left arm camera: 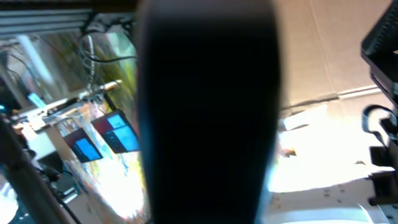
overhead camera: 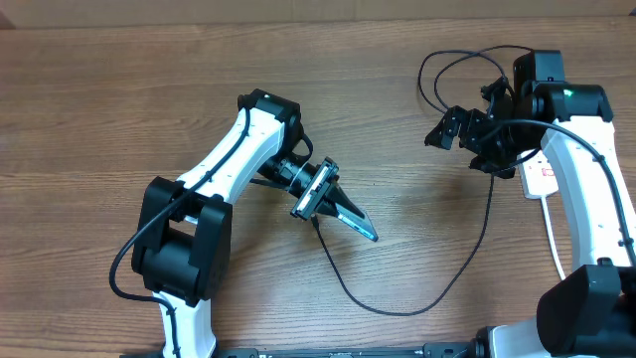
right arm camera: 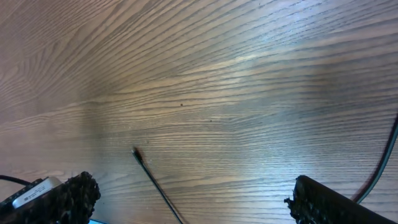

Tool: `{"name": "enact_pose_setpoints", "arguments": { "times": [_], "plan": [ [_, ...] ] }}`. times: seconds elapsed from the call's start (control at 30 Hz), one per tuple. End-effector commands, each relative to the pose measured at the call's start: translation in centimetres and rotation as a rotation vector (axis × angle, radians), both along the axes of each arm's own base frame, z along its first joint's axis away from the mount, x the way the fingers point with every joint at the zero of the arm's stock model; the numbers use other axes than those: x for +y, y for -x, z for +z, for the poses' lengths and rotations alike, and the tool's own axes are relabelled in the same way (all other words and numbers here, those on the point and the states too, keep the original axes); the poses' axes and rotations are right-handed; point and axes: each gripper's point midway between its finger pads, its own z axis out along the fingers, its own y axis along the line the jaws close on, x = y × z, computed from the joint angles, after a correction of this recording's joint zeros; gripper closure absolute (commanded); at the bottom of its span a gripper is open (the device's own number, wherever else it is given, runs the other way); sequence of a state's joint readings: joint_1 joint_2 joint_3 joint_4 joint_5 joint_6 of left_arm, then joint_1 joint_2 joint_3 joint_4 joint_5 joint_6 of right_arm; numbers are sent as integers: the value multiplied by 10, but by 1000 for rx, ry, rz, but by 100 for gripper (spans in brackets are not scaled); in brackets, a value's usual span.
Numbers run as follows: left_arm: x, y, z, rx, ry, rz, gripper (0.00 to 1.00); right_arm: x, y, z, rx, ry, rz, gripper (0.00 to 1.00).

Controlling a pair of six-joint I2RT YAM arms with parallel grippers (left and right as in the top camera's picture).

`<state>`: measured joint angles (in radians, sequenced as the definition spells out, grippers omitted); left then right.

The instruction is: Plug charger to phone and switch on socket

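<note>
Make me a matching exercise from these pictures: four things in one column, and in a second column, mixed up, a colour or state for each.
Column one:
1. phone
2. charger
3. socket
4. right claw

Column two:
A. white with red markings
B. open, gripping nothing
C. held tilted in the left claw
D. thin and black, lying in a long loop

Pairs: 1-C, 2-D, 3-A, 4-B

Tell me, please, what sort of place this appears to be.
Probably a robotics lab bench: two robot arms work over a wood-grain table, the left gripper holds a phone, and a black charger cable loops toward a white socket.
</note>
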<state>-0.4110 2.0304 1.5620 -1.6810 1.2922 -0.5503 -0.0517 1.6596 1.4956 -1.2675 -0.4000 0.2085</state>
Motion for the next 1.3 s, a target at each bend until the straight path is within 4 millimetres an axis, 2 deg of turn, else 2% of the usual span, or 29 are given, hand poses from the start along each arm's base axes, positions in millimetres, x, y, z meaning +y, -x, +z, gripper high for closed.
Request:
{"name": "enact_pose_setpoints", "arguments": {
  "times": [0.0,0.17,0.33,0.63,0.8,1.1,1.17,1.27],
  "plan": [
    [3,1,-1,-69,-22,-27,96,0,-2,-1,-5,9,10,0],
    [8,-4,-23,-195,-82,-83,96,0,-2,-2,-4,9,10,0],
    [12,-8,-35,-255,-119,-109,96,0,-2,-2,-4,9,10,0],
    [6,-44,-58,-514,-116,-116,96,0,-2,-1,-5,9,10,0],
    [7,-53,-66,-582,-144,-125,96,0,-2,-1,-5,9,10,0],
    [2,-56,-61,-641,-71,-135,96,0,-2,-2,-4,9,10,0],
    [-3,-59,-53,-643,-13,-111,96,0,-2,-2,-4,9,10,0],
    [-13,-68,-31,-714,173,-65,96,0,-2,-1,-5,9,10,0]
  ]
}}
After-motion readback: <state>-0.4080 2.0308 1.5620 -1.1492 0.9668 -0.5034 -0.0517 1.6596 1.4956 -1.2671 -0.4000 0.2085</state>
